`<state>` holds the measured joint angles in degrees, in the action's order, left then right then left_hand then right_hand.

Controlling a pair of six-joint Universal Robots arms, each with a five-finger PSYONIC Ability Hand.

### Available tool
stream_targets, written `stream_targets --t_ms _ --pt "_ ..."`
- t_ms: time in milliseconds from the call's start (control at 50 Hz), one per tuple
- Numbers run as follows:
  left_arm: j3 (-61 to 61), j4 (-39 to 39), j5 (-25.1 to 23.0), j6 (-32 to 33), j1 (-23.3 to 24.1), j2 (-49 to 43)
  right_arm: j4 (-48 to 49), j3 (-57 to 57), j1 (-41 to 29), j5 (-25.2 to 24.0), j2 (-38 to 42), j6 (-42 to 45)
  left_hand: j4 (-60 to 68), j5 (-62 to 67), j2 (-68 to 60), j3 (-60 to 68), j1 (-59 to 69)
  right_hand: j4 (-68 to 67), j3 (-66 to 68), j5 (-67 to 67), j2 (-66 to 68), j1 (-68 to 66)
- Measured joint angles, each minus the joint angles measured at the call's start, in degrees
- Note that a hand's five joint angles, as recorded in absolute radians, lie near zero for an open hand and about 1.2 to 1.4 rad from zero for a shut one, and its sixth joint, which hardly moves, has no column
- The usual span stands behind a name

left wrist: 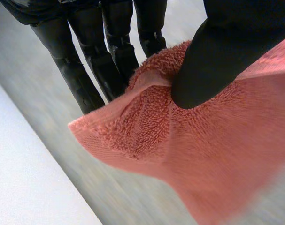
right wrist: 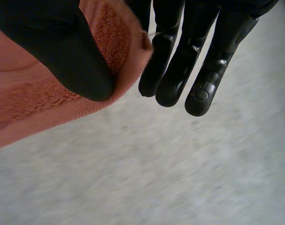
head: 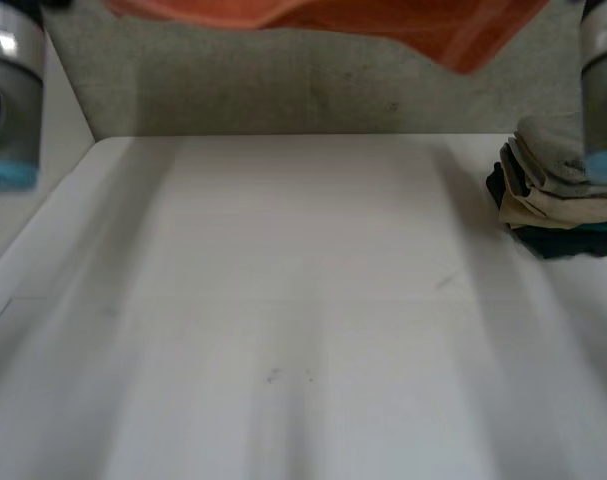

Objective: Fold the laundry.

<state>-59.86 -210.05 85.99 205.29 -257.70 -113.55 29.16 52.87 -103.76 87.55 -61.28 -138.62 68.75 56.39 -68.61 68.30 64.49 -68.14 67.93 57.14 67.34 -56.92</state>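
An orange-pink towel hangs in the air beyond the table's far edge, held up between both arms. In the left wrist view my left hand pinches a corner of the towel between its thumb and straight fingers. My right hand does the same in the right wrist view: its thumb presses another corner of the towel against the fingers, which point forward and upward over the grey floor.
The white table lies bare below the towel. A stack of folded laundry in grey, beige and dark teal sits at the table's far right. Grey carpet lies beyond the far edge.
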Motion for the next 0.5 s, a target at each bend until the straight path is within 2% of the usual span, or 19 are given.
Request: stream_targets --t_ms 160,300,400,500 --pt "-15.94 0.36 -0.42 0.09 -0.59 -3.40 -2.91 14.73 0.59 -2.90 1.07 -1.88 0.15 0.00 -0.04 0.03 -0.02 0.00 0.00 0.00 0.00 0.00" --pt "-23.83 0.55 -0.41 0.72 -0.60 -9.09 -7.80 24.11 0.92 -4.61 3.71 -1.71 0.18 0.00 -0.04 0.03 -0.02 0.00 0.00 0.00 0.00 0.00" --pt "-29.74 3.39 -0.29 2.79 -0.85 -7.91 -17.74 27.65 1.45 -4.81 3.47 -0.88 0.18 0.00 -0.05 0.04 -0.02 0.00 0.00 0.00 0.00 0.00" --pt "-38.68 12.39 -0.24 8.50 -3.02 1.26 -34.08 31.76 4.50 -5.07 -1.09 3.16 0.18 0.00 -0.05 0.04 -0.02 0.00 0.00 0.00 0.00 0.00"
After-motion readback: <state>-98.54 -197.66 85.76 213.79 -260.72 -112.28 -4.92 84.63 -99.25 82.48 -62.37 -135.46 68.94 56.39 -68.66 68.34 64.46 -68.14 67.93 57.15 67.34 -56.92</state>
